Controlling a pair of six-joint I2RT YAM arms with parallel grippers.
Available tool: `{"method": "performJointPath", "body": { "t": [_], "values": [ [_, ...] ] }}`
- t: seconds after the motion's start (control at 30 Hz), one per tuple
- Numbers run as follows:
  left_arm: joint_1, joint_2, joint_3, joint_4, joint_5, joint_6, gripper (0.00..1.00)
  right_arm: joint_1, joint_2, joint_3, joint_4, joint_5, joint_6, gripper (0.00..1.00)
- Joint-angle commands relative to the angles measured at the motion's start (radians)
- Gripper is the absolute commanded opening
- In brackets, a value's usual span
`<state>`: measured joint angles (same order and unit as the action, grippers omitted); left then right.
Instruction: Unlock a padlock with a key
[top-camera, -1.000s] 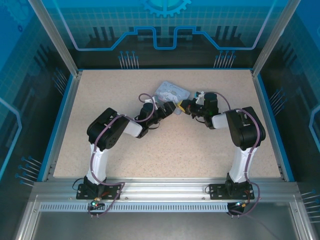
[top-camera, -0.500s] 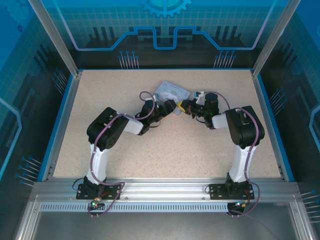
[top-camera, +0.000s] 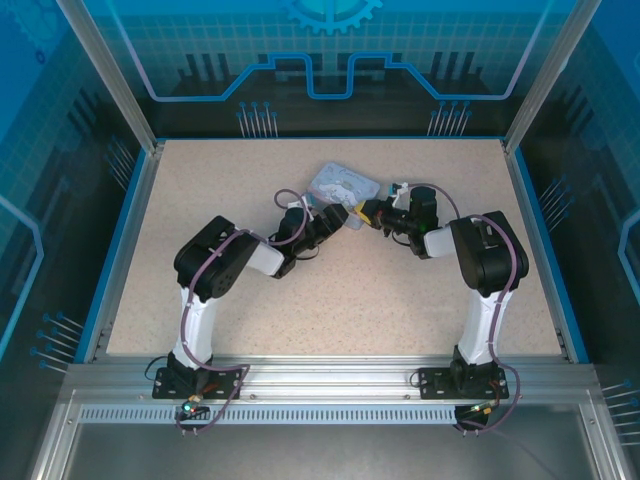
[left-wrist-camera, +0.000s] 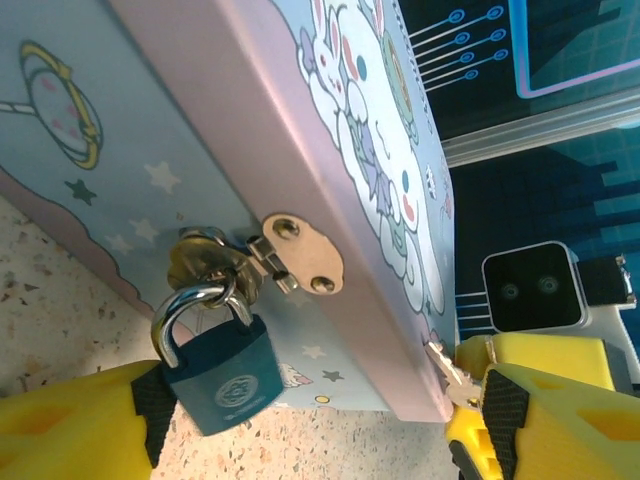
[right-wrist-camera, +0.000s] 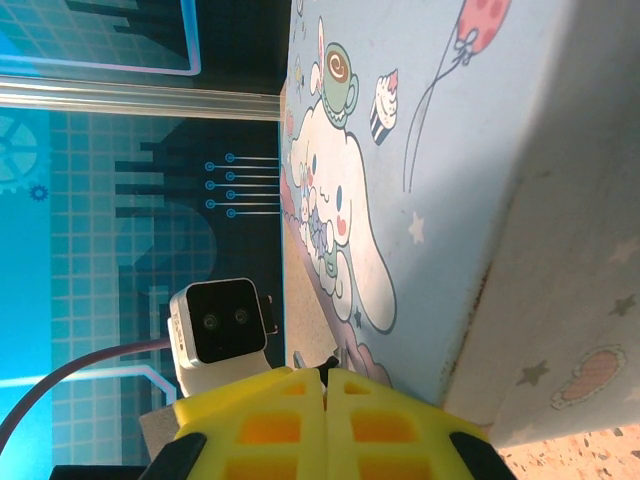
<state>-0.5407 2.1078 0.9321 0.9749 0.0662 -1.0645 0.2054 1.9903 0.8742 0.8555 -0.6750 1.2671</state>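
Note:
The padlock (left-wrist-camera: 222, 375), dark teal with a silver shackle, hangs shut from the brass hasp (left-wrist-camera: 300, 252) on the side of a pale blue cartoon tin (left-wrist-camera: 350, 150). My left gripper (left-wrist-camera: 320, 405) is open around it, and the lock body rests against the left finger's black pad (left-wrist-camera: 155, 405). The key (left-wrist-camera: 447, 368) is a small silvery sliver pinched in my right gripper (top-camera: 366, 212), which is shut. Its tip lies at the tin's lower corner, apart from the padlock. In the right wrist view the shut yellow fingertips (right-wrist-camera: 300, 400) sit just beside the tin.
The tin (top-camera: 341, 183) lies on the speckled table (top-camera: 330, 290), toward the back middle. Both grippers meet at its near side. The blue frame wall (top-camera: 330, 140) runs behind it. The right wrist camera (left-wrist-camera: 530, 288) sits close to my left gripper's right finger.
My left jaws have narrowed a little around the padlock. Both arms have barely shifted, and the right gripper stays shut on the key.

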Motion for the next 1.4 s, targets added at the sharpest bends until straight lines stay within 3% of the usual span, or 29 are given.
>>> {"method": "performJointPath", "body": {
  "t": [0.0,0.4,0.7,0.87,1.0,1.17,1.37],
  "values": [
    [-0.019,0.020,-0.009,0.045,-0.013,-0.025,0.78,-0.011,0.064,-0.032,-0.135,0.031,0.001,0.00],
    [-0.032,0.020,-0.035,0.089,-0.085,-0.047,0.66,-0.011,0.059,-0.034,-0.136,0.031,0.001,0.00],
    [-0.017,-0.007,-0.065,0.107,-0.115,-0.038,0.66,-0.012,0.058,-0.034,-0.139,0.032,0.001,0.00],
    [-0.012,-0.067,-0.084,0.056,-0.094,0.016,0.71,-0.011,0.058,-0.033,-0.138,0.031,-0.001,0.00],
    [0.011,-0.165,-0.079,-0.102,-0.073,0.097,0.77,-0.010,0.059,-0.023,-0.140,0.023,-0.009,0.00],
    [0.078,-0.265,0.022,-0.418,-0.019,0.215,0.83,-0.018,-0.001,-0.001,-0.146,0.014,-0.004,0.00],
    [0.153,-0.271,0.225,-0.748,-0.010,0.378,0.89,-0.032,-0.117,0.139,-0.331,0.019,-0.070,0.00]
  ]
}}
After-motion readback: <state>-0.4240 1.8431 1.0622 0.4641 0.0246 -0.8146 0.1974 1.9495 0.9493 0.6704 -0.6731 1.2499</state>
